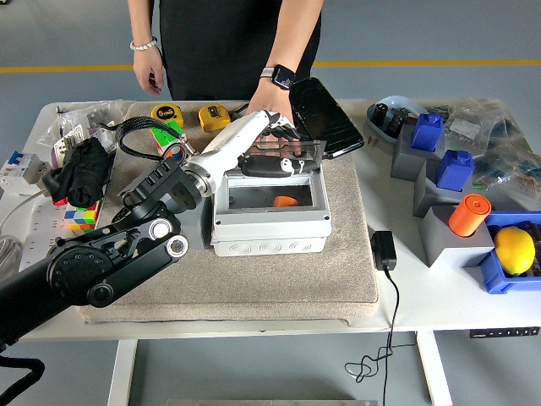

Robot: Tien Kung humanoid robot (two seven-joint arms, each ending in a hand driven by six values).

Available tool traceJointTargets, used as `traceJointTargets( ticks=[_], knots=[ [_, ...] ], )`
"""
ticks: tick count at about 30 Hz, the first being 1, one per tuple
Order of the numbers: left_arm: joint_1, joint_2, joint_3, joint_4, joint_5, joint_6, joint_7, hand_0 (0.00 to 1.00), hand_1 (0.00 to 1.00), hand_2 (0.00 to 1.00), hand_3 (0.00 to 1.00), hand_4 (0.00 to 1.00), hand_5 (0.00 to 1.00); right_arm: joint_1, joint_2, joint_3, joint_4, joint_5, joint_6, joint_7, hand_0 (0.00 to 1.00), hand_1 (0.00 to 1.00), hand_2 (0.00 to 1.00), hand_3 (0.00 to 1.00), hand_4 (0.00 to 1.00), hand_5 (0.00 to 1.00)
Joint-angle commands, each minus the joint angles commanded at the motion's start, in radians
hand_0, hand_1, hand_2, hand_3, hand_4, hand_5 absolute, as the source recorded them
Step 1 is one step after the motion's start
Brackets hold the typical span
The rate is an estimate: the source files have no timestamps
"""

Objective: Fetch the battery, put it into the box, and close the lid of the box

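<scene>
The white junction box (270,230) stands on the grey mat (254,279) at the table's middle. Its clear hinged lid (308,159) stands raised at the back, leaning slightly forward. An orange battery (286,201) lies inside the open box. My left hand (272,152) reaches in from the left and holds the lid's upper edge, with the fingers behind the clear panel and the black thumb in front. A person stands at the far side. One of the person's hands (269,106), with a watch on the wrist, is just behind the lid.
Two tape measures (190,116) and colour cubes (80,217) lie at the left. A black flat device (325,117) leans right of the lid. A black power adapter (383,250) with a cable lies right of the mat. Blue bins, an orange cylinder (469,214) and a lemon (514,250) crowd the right.
</scene>
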Motion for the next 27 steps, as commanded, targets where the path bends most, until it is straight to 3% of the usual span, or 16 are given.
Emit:
traceJointTargets(
  ticks=[7,27],
  knots=[
    [0.026,0.017,0.026,-0.071,-0.002,-0.014,0.023,0.63,0.627,0.605,0.567,0.99,0.574,0.0,0.001,0.0,0.001,-0.001,0.0,0.0,0.71,0.67,0.675,0.632,0.992,0.569],
    [0.075,0.016,0.066,-0.079,-0.014,-0.012,0.019,0.62,0.622,0.603,0.57,0.998,0.604,0.0,0.002,0.001,0.003,-0.002,0.0,0.001,0.709,0.67,0.675,0.633,0.992,0.569]
  ],
)
